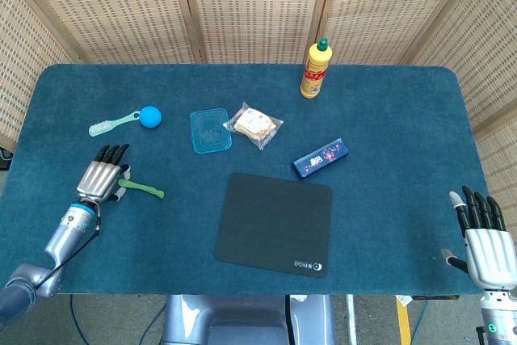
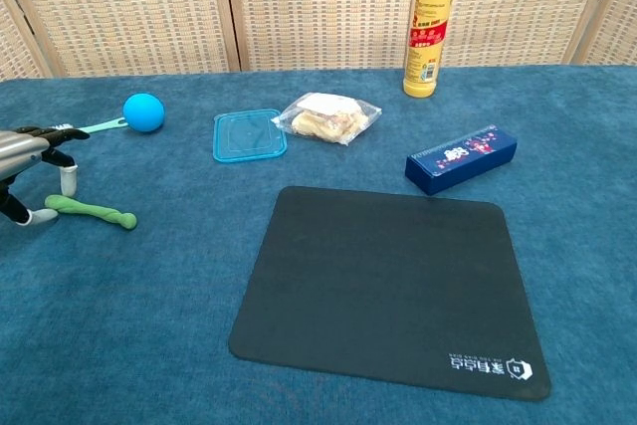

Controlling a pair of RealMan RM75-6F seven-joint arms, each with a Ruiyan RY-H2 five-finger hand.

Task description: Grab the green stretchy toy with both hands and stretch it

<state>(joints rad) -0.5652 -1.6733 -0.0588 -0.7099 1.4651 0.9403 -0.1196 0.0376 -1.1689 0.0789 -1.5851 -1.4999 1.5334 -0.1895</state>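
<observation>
The green stretchy toy (image 1: 145,190) (image 2: 92,211) lies flat on the blue table top near its left side. My left hand (image 1: 102,175) (image 2: 30,158) is down at the toy's left end with its fingers spread. In the chest view the thumb and one finger stand on either side of that end; no firm hold shows. My right hand (image 1: 485,236) is far off at the table's near right corner, fingers straight and apart, holding nothing. The chest view does not show it.
A black mat (image 1: 275,224) lies in the middle front. Behind it are a blue lid (image 1: 210,129), a bagged snack (image 1: 254,124), a dark blue box (image 1: 321,157) and a yellow bottle (image 1: 316,69). A brush with a blue ball (image 1: 150,115) lies behind the toy.
</observation>
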